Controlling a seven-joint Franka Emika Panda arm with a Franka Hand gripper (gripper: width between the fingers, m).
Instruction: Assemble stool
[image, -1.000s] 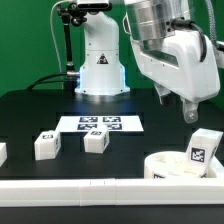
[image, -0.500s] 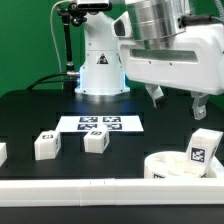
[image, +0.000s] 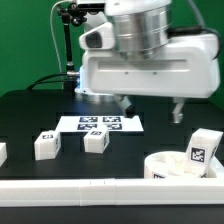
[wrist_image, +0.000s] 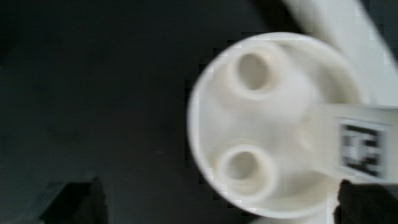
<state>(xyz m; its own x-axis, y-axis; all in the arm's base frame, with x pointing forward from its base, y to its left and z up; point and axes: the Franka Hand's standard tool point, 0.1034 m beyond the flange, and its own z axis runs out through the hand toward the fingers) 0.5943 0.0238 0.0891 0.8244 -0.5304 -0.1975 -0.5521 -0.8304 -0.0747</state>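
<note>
The round white seat disc (image: 168, 166) lies at the front right of the exterior view. A tagged leg block (image: 203, 148) stands on it. Two more tagged leg blocks (image: 45, 145) (image: 95, 141) stand on the black table left of centre, and a fourth (image: 2, 152) shows at the left edge. My gripper (image: 152, 107) hangs open and empty above the table, behind and to the left of the disc. In the wrist view the disc (wrist_image: 267, 125) shows two round holes, with the tagged block (wrist_image: 366, 150) beside them. My gripper (wrist_image: 217, 212) is open there, with dark fingertips (wrist_image: 80, 205) at the edge.
The marker board (image: 100, 124) lies flat in front of the robot base (image: 100, 70). A long white rail (image: 90, 196) runs along the front edge of the table. A black post stands behind at the left.
My gripper and wrist have swung toward the exterior view's left and turned, away from above the seat disc. The blocks and the disc have not moved.
</note>
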